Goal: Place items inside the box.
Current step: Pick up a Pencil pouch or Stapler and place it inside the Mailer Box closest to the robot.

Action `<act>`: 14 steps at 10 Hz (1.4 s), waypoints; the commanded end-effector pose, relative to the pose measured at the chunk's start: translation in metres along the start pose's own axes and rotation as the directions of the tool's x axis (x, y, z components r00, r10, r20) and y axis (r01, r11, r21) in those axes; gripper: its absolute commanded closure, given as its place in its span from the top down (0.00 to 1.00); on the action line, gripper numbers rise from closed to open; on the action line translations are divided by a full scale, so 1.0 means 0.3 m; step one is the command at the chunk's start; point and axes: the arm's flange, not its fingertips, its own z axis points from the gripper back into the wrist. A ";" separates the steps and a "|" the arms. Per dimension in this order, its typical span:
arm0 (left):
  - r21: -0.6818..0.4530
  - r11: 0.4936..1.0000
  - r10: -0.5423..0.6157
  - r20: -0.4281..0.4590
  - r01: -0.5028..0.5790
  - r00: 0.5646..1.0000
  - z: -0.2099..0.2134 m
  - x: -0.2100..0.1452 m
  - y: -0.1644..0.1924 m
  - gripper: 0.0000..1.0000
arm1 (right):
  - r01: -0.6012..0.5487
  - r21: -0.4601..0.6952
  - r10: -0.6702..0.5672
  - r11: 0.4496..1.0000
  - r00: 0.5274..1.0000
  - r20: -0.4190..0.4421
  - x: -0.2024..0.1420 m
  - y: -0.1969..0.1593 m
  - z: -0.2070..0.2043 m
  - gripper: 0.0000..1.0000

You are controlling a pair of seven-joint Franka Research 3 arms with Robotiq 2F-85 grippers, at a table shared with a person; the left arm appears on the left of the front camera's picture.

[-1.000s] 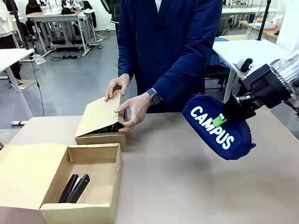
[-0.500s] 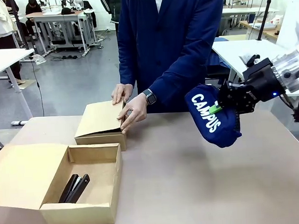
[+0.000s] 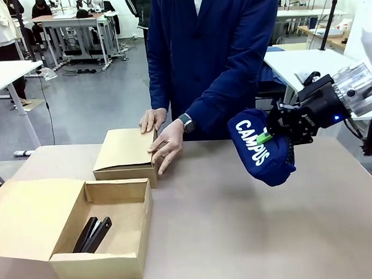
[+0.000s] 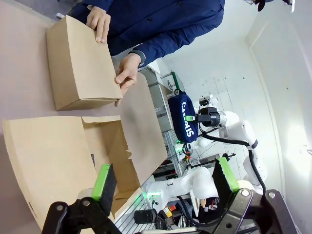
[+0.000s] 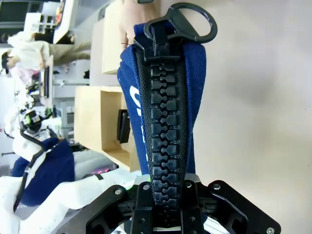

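Your right gripper [image 3: 269, 134] is clamped tight on the navy "CAMPUS" pencil case [image 3: 261, 153], pinching it along the zipper edge. The case hangs off the fingers, clear of the table [image 3: 252, 235], right of centre.

Your left gripper [image 4: 165, 178] is wide open with nothing between the pads, up above the open cardboard box [image 3: 117, 182] at near left. One black stapler lies on its side on that box's floor.

Behind it, one of the person's hands [image 3: 166, 146] presses on the lid of a smaller closed box [image 3: 121, 148], and the other hand [image 3: 152, 119] sits at its right side. The pencil case is well apart from both boxes.
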 end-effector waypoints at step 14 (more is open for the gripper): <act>-0.021 1.000 -0.020 0.014 0.021 1.000 -0.002 0.002 -0.004 1.00 | 0.034 0.018 -0.034 0.999 0.999 -0.008 -0.032 0.064 -0.034 0.08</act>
